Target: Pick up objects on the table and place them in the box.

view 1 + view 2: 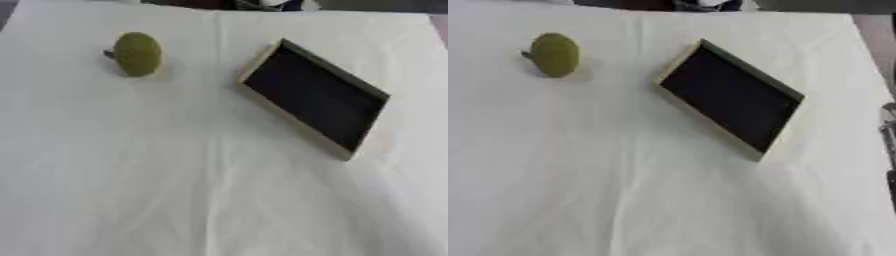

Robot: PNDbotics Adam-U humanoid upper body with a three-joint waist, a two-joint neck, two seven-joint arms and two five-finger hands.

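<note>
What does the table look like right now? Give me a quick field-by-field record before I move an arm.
surface: table covered with a white cloth
object to pick: olive-green rounded object, far left, apart from the box
box: shallow rectangular box with dark inside and pale rim, right of centre, set at an angle
box contents: nothing visible inside
left hand: not in view
right hand: not clearly in view; only a dark-and-silver part at the right edge of the right eye view
task state: object not yet in box
</note>
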